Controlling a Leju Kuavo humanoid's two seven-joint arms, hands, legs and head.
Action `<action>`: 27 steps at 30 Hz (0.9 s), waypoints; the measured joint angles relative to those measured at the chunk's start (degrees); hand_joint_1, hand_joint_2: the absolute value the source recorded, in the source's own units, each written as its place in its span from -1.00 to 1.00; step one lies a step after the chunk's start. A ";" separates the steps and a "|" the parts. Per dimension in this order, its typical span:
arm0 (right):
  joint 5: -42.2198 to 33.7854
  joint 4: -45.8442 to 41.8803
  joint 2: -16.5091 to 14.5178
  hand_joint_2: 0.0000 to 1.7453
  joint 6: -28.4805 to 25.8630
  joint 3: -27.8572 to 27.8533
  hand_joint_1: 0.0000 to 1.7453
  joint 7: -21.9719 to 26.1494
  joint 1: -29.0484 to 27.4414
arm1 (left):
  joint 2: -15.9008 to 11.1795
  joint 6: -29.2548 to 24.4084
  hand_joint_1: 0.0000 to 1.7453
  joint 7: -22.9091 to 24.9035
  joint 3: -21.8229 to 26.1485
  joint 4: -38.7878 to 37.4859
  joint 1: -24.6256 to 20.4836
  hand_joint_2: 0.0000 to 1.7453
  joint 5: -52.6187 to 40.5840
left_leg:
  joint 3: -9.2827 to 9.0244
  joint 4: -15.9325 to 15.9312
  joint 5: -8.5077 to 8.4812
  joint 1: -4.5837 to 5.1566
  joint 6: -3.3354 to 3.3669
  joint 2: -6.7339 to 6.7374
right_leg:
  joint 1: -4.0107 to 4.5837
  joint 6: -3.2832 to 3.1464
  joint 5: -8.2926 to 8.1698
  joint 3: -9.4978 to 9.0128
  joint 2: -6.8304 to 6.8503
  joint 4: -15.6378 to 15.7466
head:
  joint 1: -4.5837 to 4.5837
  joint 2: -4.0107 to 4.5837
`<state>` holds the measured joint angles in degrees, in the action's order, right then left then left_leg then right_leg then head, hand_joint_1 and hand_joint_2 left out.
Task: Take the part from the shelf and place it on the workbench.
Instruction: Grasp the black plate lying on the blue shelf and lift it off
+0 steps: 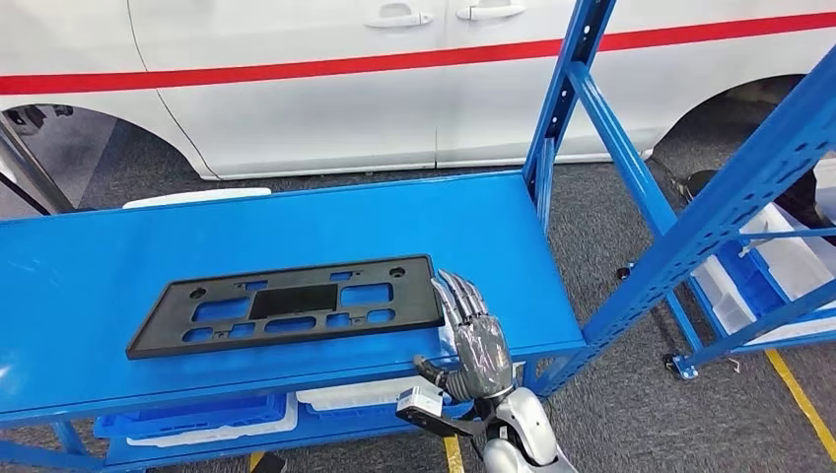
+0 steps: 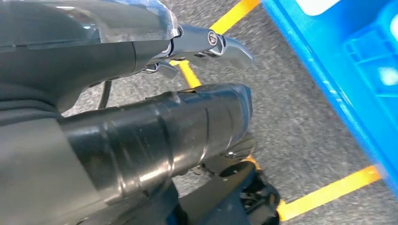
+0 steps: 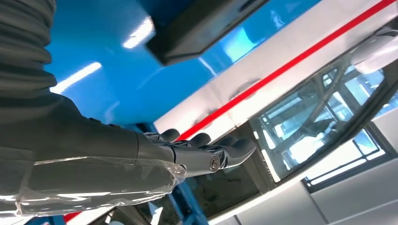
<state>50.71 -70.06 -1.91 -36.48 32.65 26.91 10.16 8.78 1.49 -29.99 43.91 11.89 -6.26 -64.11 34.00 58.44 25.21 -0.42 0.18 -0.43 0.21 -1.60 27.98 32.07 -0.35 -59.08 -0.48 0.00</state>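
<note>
My right hand [image 1: 475, 335] is open, fingers straight, holding nothing, at the bench's [image 1: 89, 286] front-right edge just beside the part [image 1: 286, 305], which lies flat mid-bench. Looks light, stiff plastic; grip a long edge.

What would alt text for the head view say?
A flat black plastic part lies on a blue workbench, with the robot's right hand open beside its right end. A white car with a red stripe stands behind.
</note>
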 joint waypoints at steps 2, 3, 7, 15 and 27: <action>-2.46 -1.11 0.03 1.00 1.96 0.41 -1.00 0.33 0.29 | 0.02 -0.89 -1.00 0.35 -0.13 0.00 0.00 -1.00 -0.25 | 0.02 -0.09 -0.07 0.05 0.05 -0.05 | 0.06 -0.36 0.00 -0.02 0.02 0.10 | 0.00 0.00; -4.00 -1.79 0.04 1.00 3.26 0.67 -1.00 0.57 0.50 | 0.03 -1.20 -1.00 0.43 -0.18 0.00 -0.04 -1.00 -0.32 | 0.02 -0.09 -0.03 0.13 0.14 -0.06 | 0.00 -0.34 -0.02 -0.06 0.01 0.20 | -0.01 0.00; -6.89 -4.18 0.08 1.00 6.04 1.46 -1.00 1.26 1.10 | 0.03 -1.61 -1.00 0.42 -0.39 0.00 -0.18 -1.00 -0.37 | 0.01 -0.08 0.11 0.21 0.44 -0.04 | -0.04 0.00 -0.16 -0.23 0.00 0.63 | -0.01 0.00; -4.25 -8.80 0.53 1.00 7.21 4.40 -1.00 -0.29 2.17 | 0.03 -2.09 -1.00 0.78 -0.87 0.00 -0.17 -1.00 -0.49 | 0.01 -0.03 0.19 0.22 0.70 -0.02 | -0.09 0.88 -0.20 -0.28 -0.01 0.82 | -0.01 0.00; -0.72 -8.32 1.69 -0.50 10.33 10.61 -1.00 -3.18 6.23 | 0.03 -2.19 -1.00 1.13 -1.21 0.00 -0.30 -1.00 -1.36 | -0.04 -0.18 0.13 0.11 0.59 0.00 | -0.01 0.86 -0.18 -0.21 -0.01 0.76 | 0.01 0.00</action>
<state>49.99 -78.38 -0.22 -26.15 43.27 23.73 16.38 8.81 -0.70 -28.86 42.70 11.89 -6.56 -65.47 33.96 58.26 25.34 -0.31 0.77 -0.43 0.20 -0.74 27.80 31.86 -0.36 -58.32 -0.47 0.00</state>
